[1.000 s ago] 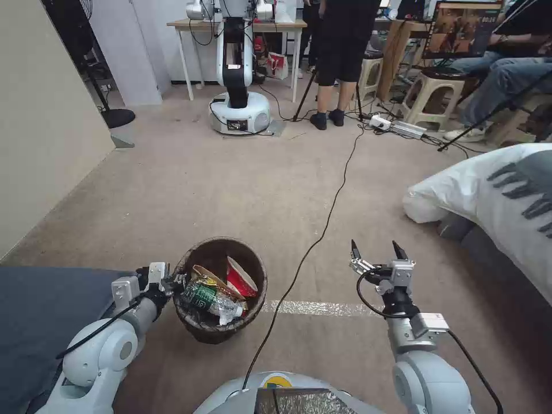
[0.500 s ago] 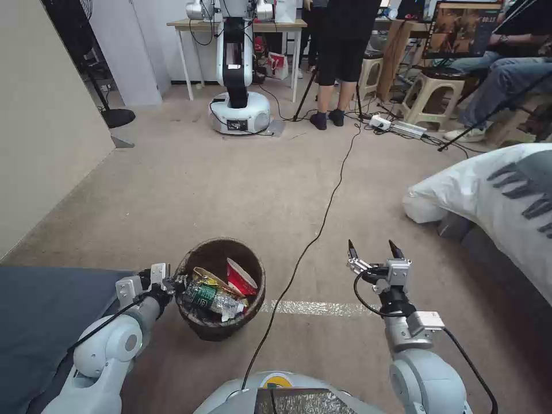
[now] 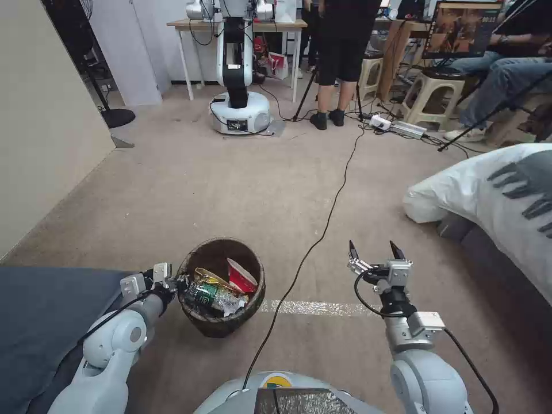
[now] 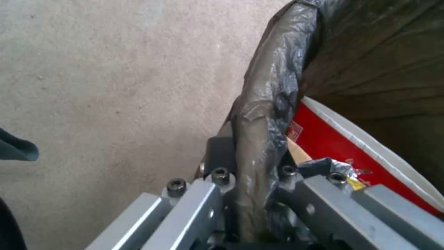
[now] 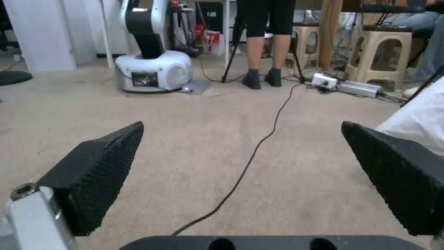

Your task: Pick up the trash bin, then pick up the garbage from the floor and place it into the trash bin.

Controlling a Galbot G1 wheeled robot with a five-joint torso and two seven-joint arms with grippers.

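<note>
Trash bin (image 3: 221,287): round, lined with a dark bag folded over the rim; it sits directly ahead of the left gripper's fingers, whether lifted or on the carpet is hard to tell.
Left gripper (image 3: 173,283): fingers clamped on the bagged rim, one outside the wall and one inside, as the left wrist view shows the rim (image 4: 259,146) running between them.
Garbage (image 3: 218,287): already inside the bin, just beyond the inner finger; a red-and-white packet (image 3: 240,276), a green-labelled bottle (image 3: 208,294) and a gold wrapper lie piled together.
Right gripper (image 3: 375,253): fingers (image 5: 99,173) spread wide, holding nothing, well apart from the bin.
Black cable (image 3: 313,244): runs across the carpet between the bin and the right fingers.
</note>
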